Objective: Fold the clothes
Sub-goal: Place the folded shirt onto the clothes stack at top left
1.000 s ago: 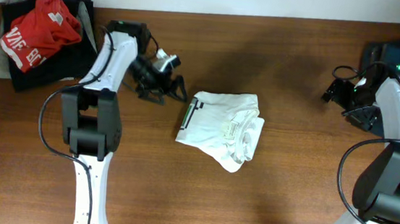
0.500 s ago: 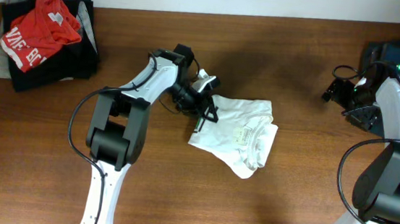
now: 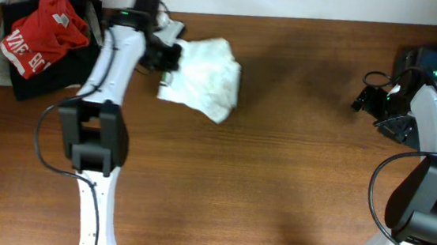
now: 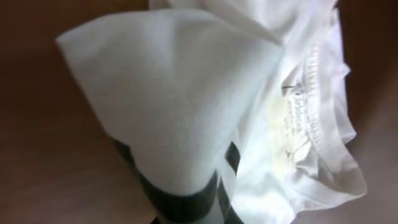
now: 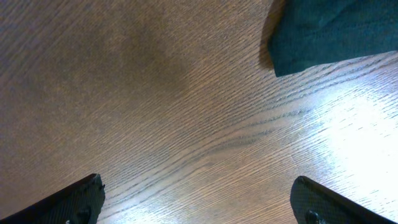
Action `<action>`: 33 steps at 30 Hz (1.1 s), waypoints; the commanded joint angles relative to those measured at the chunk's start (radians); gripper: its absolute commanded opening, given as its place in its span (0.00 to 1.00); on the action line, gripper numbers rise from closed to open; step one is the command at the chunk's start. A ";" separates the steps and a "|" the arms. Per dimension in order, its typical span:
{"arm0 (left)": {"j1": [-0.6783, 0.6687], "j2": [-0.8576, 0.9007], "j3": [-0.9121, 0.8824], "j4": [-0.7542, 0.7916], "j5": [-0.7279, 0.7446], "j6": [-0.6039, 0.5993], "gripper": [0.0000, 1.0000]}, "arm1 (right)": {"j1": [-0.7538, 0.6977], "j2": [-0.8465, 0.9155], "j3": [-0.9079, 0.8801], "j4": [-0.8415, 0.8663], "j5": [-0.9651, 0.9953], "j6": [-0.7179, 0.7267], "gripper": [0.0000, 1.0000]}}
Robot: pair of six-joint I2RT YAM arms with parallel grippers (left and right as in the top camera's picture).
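1. Overhead: even, moderate light, soft shadows on the surface (image 3: 277, 183).
2. At the left jaws, the white shirt (image 4: 180, 93) is blurred, slightly overexposed.
3. Bright glare just beyond the right jaws.

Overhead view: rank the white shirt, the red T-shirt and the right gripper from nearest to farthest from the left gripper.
From the left gripper:
1. white shirt, bunched right at its fingers, on its right side.
2. red T-shirt, on the pile at the far-left corner.
3. right gripper, across the table at the right.
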 commanded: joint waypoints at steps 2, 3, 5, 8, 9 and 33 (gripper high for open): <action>0.126 0.008 0.034 0.088 -0.042 0.029 0.01 | -0.003 0.002 0.014 0.000 0.012 0.012 0.99; 0.147 0.008 0.034 0.112 -0.048 0.041 0.01 | -0.003 0.002 0.014 0.000 0.012 0.012 0.99; 0.186 0.008 0.035 0.156 -0.081 0.046 0.01 | -0.003 0.002 0.014 0.000 0.012 0.012 0.99; 0.228 0.008 0.067 0.179 -0.103 0.081 0.01 | -0.003 0.002 0.014 0.000 0.012 0.012 0.99; 0.238 0.008 0.098 0.175 -0.122 0.081 0.01 | -0.003 0.002 0.014 0.000 0.012 0.012 0.99; 0.515 0.100 0.402 0.149 -0.288 -0.171 0.01 | -0.003 0.002 0.014 0.000 0.012 0.012 0.99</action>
